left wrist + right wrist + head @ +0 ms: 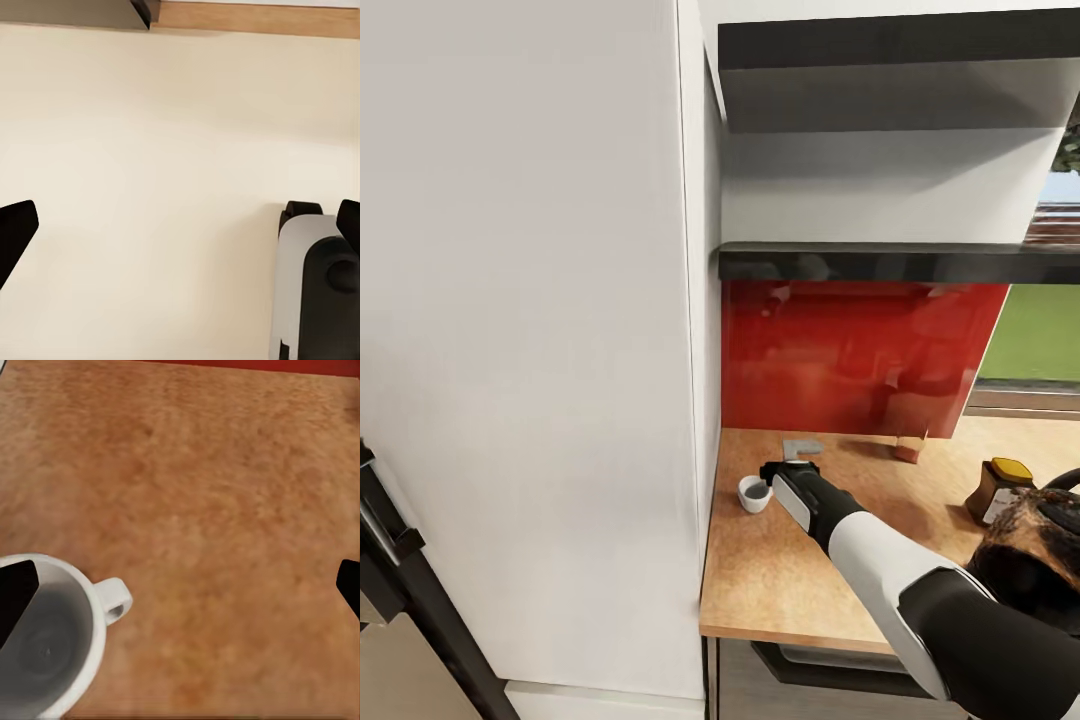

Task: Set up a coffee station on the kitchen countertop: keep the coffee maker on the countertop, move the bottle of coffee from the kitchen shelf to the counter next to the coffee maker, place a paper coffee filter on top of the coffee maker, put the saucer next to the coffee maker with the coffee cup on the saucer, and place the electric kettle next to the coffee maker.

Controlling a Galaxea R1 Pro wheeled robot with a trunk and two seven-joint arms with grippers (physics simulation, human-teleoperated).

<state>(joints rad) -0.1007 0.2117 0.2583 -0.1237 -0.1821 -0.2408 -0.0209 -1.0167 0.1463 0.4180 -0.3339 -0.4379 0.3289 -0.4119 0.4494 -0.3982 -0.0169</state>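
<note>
The white coffee cup [754, 493] [49, 649] stands on the kitchen countertop [780, 590] close to the tall cabinet. My right gripper [780, 470] [180, 589] hovers open just beside it, one fingertip [15, 600] over the cup's rim. A pale grey part of my wrist shows just beyond the gripper. The bottle of coffee [1000, 490] with its yellow lid stands on the counter at the right, next to the dark brown electric kettle [1035, 550]. The dark kitchen shelf [900, 262] hangs above. My left gripper [180, 225] is open over a beige floor. The coffee maker and the saucer are out of view.
A tall white cabinet [530, 350] walls off the counter's left end. A red backsplash [860, 355] runs behind the counter, with a small clear glass near it. A second dark shelf [900, 40] sits higher up.
</note>
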